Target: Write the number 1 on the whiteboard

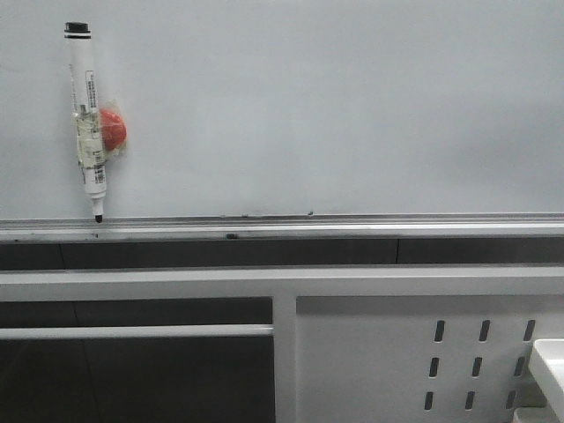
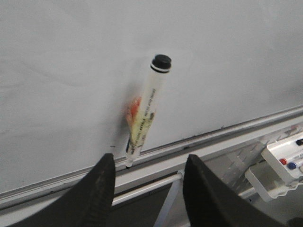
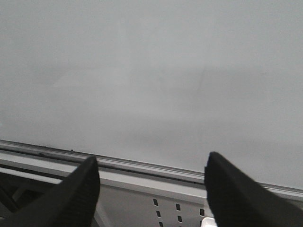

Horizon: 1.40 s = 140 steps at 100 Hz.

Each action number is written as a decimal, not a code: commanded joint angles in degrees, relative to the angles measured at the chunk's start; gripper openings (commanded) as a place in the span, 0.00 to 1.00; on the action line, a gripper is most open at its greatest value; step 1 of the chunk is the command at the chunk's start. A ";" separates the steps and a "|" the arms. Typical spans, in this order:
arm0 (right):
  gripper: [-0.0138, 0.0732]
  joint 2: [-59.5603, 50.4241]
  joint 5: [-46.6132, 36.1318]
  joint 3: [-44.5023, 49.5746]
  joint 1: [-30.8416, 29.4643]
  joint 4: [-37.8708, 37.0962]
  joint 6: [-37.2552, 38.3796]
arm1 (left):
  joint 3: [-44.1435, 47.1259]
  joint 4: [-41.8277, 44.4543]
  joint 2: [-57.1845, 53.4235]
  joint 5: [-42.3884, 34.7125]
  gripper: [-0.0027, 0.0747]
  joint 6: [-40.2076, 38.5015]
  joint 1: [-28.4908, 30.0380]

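Observation:
The whiteboard [image 1: 335, 106] is a large pale glossy panel with a silver rail [image 1: 282, 227] along its lower edge. No number 1 shows on it in any view. A white marker [image 1: 88, 115] with a black cap hangs on the board at the far left, tip down on the rail, stuck to a red magnet [image 1: 113, 129]. It also shows in the left wrist view [image 2: 147, 111]. My left gripper [image 2: 149, 163] is open and empty, short of the marker's tip. My right gripper [image 3: 151, 163] is open and empty, facing bare board [image 3: 151, 71]. Neither gripper shows in the front view.
Below the rail is a white metal panel with slotted holes [image 1: 414, 352] and a horizontal white bar [image 1: 132, 332]. A white tray corner [image 1: 551, 361] sits at the lower right. A white box with coloured marker caps [image 2: 286, 163] shows in the left wrist view.

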 commanded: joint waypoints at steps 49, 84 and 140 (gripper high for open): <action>0.66 0.91 -4.30 -1.84 -0.15 -0.53 -0.51 | -1.48 -4.29 20.49 -25.07 0.45 -0.14 -7.76; 0.66 0.91 -4.30 -1.84 -0.15 -0.53 -0.51 | -1.59 -3.57 21.04 -25.48 0.52 -1.69 -8.16; 0.66 0.91 -4.30 -1.84 -0.15 0.97 -0.51 | -1.82 -5.18 24.30 -31.54 0.51 -1.82 -11.78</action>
